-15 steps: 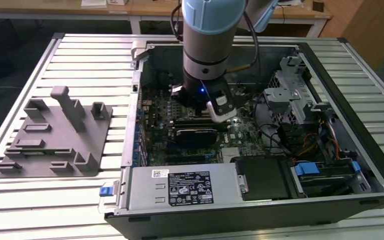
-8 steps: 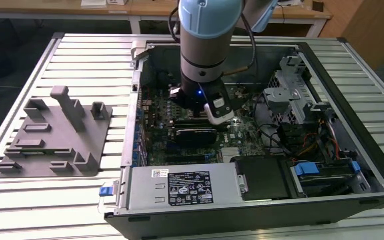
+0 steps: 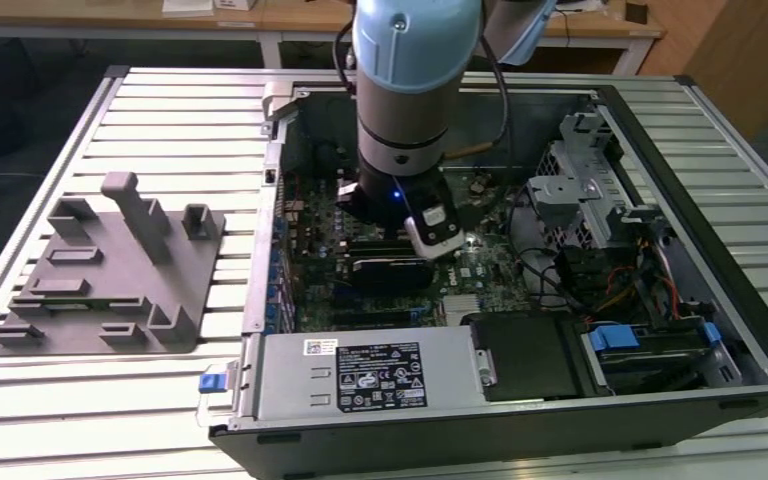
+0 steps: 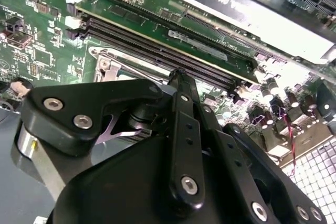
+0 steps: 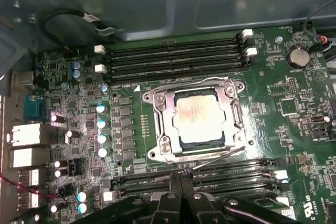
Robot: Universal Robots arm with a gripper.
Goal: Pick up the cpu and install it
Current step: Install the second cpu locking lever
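Silvery cpu point(image 5: 200, 117) sits in its socket frame point(image 5: 157, 129), memory slots point(image 5: 173, 59) on both sides; I see my gripper point(image 5: 178, 178) clenched, holding nothing, just beside it.

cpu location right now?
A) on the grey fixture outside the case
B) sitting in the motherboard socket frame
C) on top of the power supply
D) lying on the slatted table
B: in the first wrist view the cpu lies flat inside the metal socket frame between the memory slots, and the gripper sits just beside the frame, off the chip.
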